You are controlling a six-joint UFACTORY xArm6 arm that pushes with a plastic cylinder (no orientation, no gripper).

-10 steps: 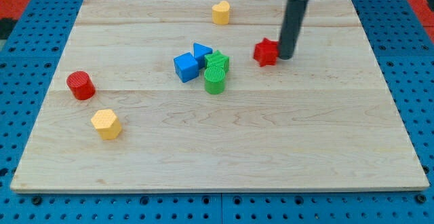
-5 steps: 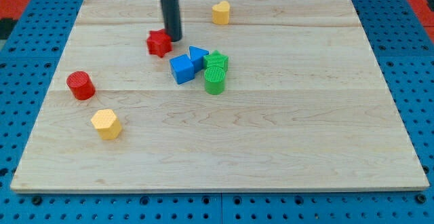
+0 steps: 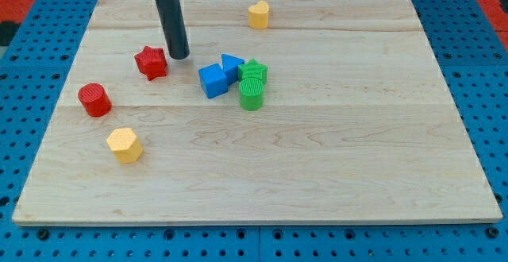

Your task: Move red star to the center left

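Nearest the view's bottom: yellow hexagon block point(image 3: 125, 144) at lower left, well apart from the rest. Next up, red cylinder point(image 3: 94, 99) near the board's left edge. Mid-board cluster: green ribbed cylinder point(image 3: 251, 94) touching a second green block point(image 3: 255, 73) behind it (shape unclear, partly hidden), blue cube point(image 3: 214, 80) and blue triangular block point(image 3: 232, 63) pressed together just to their left. Farther back: red star point(image 3: 151, 62), left of centre and a bit toward the view's top, up-right of the red cylinder and apart from it. My tip point(image 3: 178, 56) just beside the star's right side, touching or nearly so, can't tell which. No claw on this rig, only a plain rod, so nothing to spread or pinch. Farthest: yellow heart-like block point(image 3: 258, 14) near the top edge. Wooden board point(image 3: 317, 175) on blue pegboard surface point(image 3: 484, 95). Risks, as a judgement: push line sits high on the star, so star could spin off the tip; driving down-left could knock the red cylinder toward the board edge; overshoot likely if contact is off-centre. No brands, labels or writing readable anywhere.
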